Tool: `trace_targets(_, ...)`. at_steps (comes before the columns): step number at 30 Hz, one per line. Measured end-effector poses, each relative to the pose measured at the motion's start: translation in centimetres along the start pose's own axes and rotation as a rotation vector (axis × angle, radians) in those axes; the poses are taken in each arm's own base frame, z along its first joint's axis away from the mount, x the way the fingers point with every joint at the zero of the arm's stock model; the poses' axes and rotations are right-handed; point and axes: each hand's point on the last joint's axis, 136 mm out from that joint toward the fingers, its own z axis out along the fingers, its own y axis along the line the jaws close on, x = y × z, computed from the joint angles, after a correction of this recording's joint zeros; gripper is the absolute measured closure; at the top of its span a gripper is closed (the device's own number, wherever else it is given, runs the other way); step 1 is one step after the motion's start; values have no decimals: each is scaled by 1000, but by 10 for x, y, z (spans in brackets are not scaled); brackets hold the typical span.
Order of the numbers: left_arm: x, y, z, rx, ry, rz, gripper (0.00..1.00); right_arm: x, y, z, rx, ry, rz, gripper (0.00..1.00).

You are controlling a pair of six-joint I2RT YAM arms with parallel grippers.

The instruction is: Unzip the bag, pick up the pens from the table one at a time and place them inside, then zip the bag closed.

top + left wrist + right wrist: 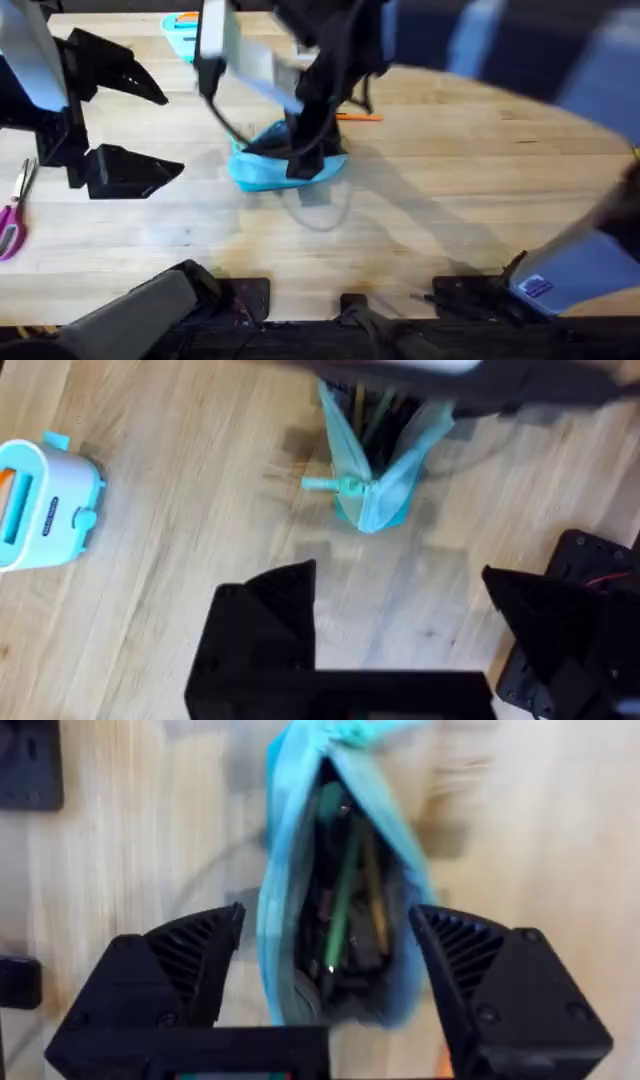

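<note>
The light blue bag (262, 172) lies mid-table with its zipper open. In the right wrist view the bag (285, 850) gapes, with pens (345, 890) lying inside it. My right gripper (303, 155) hangs right over the bag, reaching across from the upper right. Its fingers are open and straddle the bag's mouth (328, 920). One orange pen (358, 117) lies on the table (450, 200) just beyond the bag. My left gripper (172, 132) is open to the bag's left, apart from it. From the left wrist, the bag (385, 470) and its teal pull tab (325, 483) lie ahead of the open left gripper (400, 575).
A teal toy toaster (180, 30) (40, 500) stands at the table's far edge, left of centre. Pink-handled scissors (12, 215) lie at the left edge.
</note>
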Motion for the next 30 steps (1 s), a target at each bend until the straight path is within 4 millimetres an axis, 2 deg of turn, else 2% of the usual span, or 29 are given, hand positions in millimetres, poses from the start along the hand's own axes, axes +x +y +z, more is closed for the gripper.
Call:
trace_targets(3, 0, 0, 0, 0, 0, 0, 8, -4, -12, -45, 91, -52, 12, 4)
trace_targets(6, 0, 0, 0, 0, 0, 0, 8, 7, -29, -89, 207, -57, 44, 4)
trace_targets(8, 0, 0, 0, 0, 0, 0, 8, 23, -41, -111, 284, -24, 81, 4)
trace_targets(11, 0, 0, 0, 0, 0, 0, 7, 51, -60, -128, 370, 44, 138, 4)
trace_targets(12, 0, 0, 0, 0, 0, 0, 7, 72, -73, -131, 406, 101, 183, 4)
trace_targets(20, 0, 0, 0, 0, 0, 0, 7, 106, -94, -120, 407, 175, 258, 4)
trace_targets(27, 0, 0, 0, 0, 0, 0, 7, 145, -118, -85, 356, 241, 340, 4)
trace_targets(30, 0, 0, 0, 0, 0, 0, 8, 155, -128, -67, 343, 258, 353, 4)
